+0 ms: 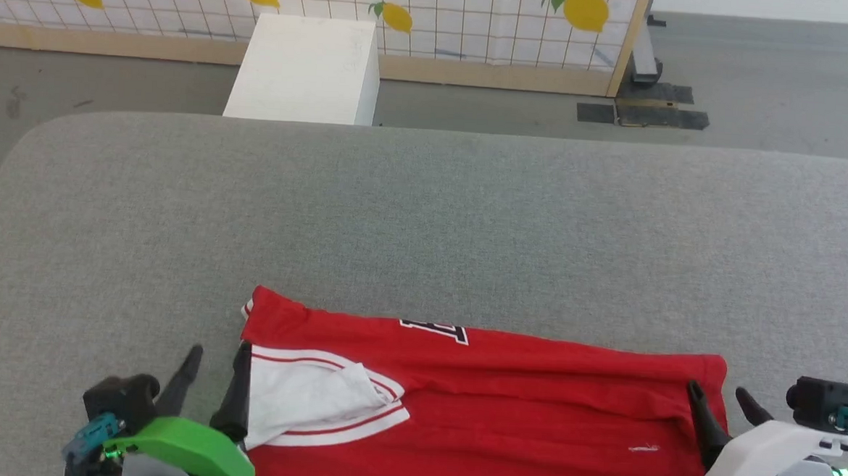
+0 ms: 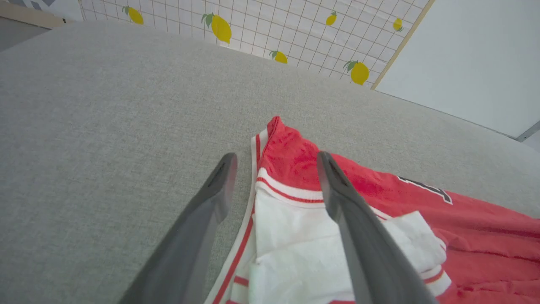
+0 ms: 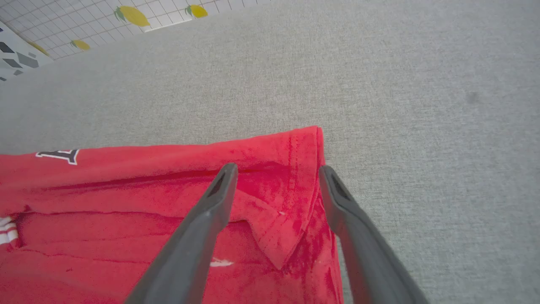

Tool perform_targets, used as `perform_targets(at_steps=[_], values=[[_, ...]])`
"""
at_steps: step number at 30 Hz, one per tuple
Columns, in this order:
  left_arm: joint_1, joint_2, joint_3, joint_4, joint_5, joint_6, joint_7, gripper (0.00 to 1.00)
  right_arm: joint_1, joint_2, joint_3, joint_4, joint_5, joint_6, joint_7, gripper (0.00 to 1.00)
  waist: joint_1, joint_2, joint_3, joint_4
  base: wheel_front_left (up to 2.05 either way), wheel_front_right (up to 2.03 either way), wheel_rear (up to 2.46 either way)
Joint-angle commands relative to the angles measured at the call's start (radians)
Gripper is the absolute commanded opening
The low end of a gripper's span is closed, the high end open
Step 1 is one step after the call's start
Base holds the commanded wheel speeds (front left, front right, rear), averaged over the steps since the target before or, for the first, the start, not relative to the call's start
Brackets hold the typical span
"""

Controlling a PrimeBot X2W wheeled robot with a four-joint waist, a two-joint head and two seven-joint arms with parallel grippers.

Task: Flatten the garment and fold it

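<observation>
1. The shirt (image 1: 502,416) lies as a long red strip along the near edge of the grey counter (image 1: 425,216), about 6 o'clock in the head view. Its white sleeve (image 1: 299,398) is folded on top at the 8 o'clock end.
2. The left gripper (image 1: 218,349) is at the sleeve end and the right gripper (image 1: 717,390) at the hem end, around 4 o'clock. Both jaws are wide with nothing in them.
3. The lengthwise fold looks done, so I'd guess an end-to-end fold is next.
4. Tip: the hem corner has a little flap (image 3: 274,238) flipped over. Smooth it flat first, then pinch every layer together or the fold will skew.
5. The shirt's near edge is cut off at the bottom, so maybe it overhangs, can't tell.
</observation>
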Motion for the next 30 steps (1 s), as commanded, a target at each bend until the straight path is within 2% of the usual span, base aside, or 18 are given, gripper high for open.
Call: perform_targets(at_steps=[1,8,15,22,30], values=[[-0.026,-0.003,0.005,-0.001,0.033,0.01,-0.017,1.0,0.013,-0.001,0.011,-0.011,0.006,-0.002,-0.043,1.0,0.0001,0.0,-0.008,-0.006,0.0,0.0,0.0],[-0.102,-0.044,0.075,-0.035,0.19,0.021,-0.038,1.0,0.012,-0.001,0.002,0.016,0.021,-0.002,-0.197,1.0,0.0001,0.0,-0.026,-0.012,0.0,0.0,0.0],[-0.124,-0.128,0.172,-0.07,0.348,-0.033,-0.039,1.0,-0.039,-0.001,-0.022,0.104,0.009,-0.002,-0.215,1.0,0.0001,0.0,-0.038,-0.029,0.0,0.0,0.0],[-0.122,-0.179,0.23,-0.048,0.421,-0.082,-0.039,1.0,-0.113,-0.001,-0.041,0.241,-0.016,-0.002,-0.075,1.0,0.0001,0.0,-0.042,-0.041,0.0,0.0,0.0],[-0.124,-0.219,0.275,-0.011,0.462,-0.131,-0.039,1.0,-0.164,-0.001,-0.028,0.326,-0.082,-0.002,0.169,1.0,0.0001,0.0,-0.03,-0.04,0.0,0.0,0.0]])
